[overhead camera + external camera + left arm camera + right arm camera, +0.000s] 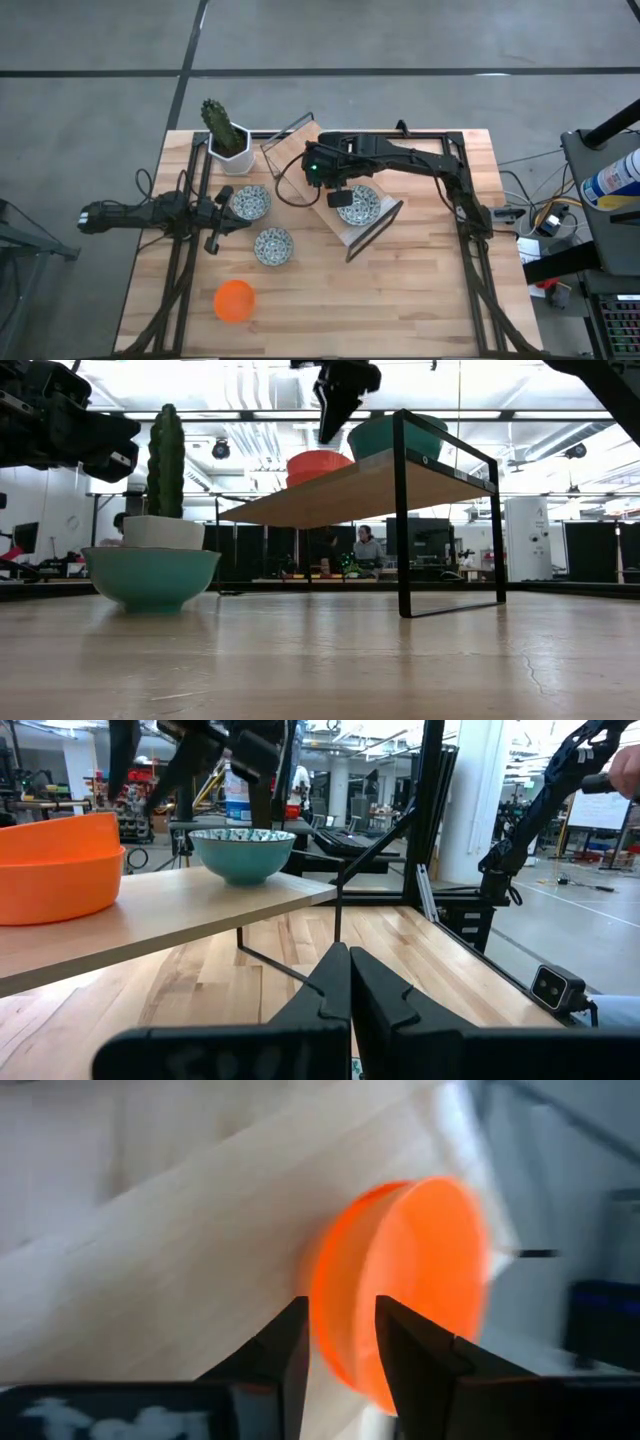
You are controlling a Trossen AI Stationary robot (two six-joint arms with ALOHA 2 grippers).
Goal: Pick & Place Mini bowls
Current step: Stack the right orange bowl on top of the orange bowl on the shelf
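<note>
A wooden shelf point(385, 228) on a black frame stands mid-table. On it rest two orange mini bowls, one stacked in the other, and a floral mini bowl point(358, 205) on its base. My right gripper point(340, 1308) slants down over the upper orange bowl point(320, 464) with its fingers apart, one on each side of the bowl's rim and wall. On the table stand two floral bowls point(250, 203) point(273, 246) and another orange bowl point(234, 300). My left gripper point(350, 985) waits shut at the table's left, pointing level at the shelf.
A cactus in a white pot point(228, 140) stands at the far left corner. The shelf's black end frame point(445, 520) rises at its right end. Black arm mounts run along both table sides. The near right part of the tabletop point(400, 310) is bare wood.
</note>
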